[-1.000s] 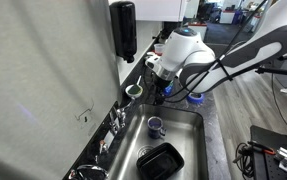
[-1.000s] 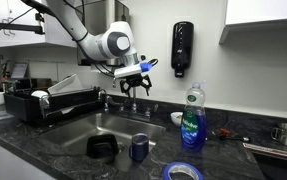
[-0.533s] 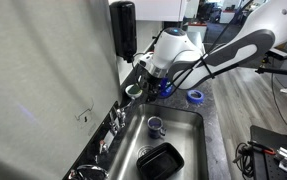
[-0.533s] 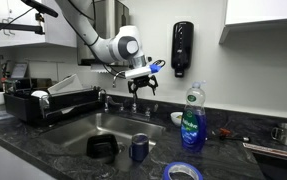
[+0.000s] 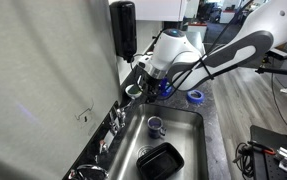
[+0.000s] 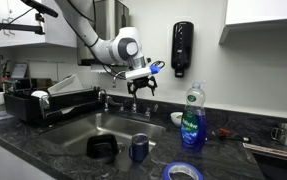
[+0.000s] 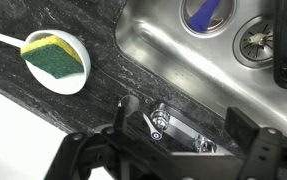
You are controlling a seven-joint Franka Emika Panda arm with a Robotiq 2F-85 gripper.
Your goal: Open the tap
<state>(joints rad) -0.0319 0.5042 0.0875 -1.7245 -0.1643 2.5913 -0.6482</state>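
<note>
The tap is small and shiny chrome and stands on the black counter behind the sink, in both exterior views (image 5: pixel 116 122) (image 6: pixel 106 99). Its small knob handles (image 6: pixel 133 107) sit beside the spout. My gripper (image 6: pixel 141 89) hangs open above the handles, close to the wall, with a clear gap to them. It also shows in an exterior view (image 5: pixel 145 90). In the wrist view the gripper (image 7: pixel 183 135) is open and empty, and a chrome tap part (image 7: pixel 168 125) lies between the dark fingers (image 7: pixel 123 112).
The steel sink (image 6: pixel 83 131) holds a blue mug (image 6: pixel 140 148) and a black container (image 6: pixel 103 147). A white bowl with a sponge (image 7: pixel 55 57), a blue bottle (image 6: pixel 192 120), a blue tape roll (image 6: pixel 183 172), a dish rack (image 6: pixel 43 100) and the black wall dispenser (image 6: pixel 182 48) surround it.
Over the last second the arm swung the gripper toward the wall and over the tap handles. In the last half second it has barely moved.
</note>
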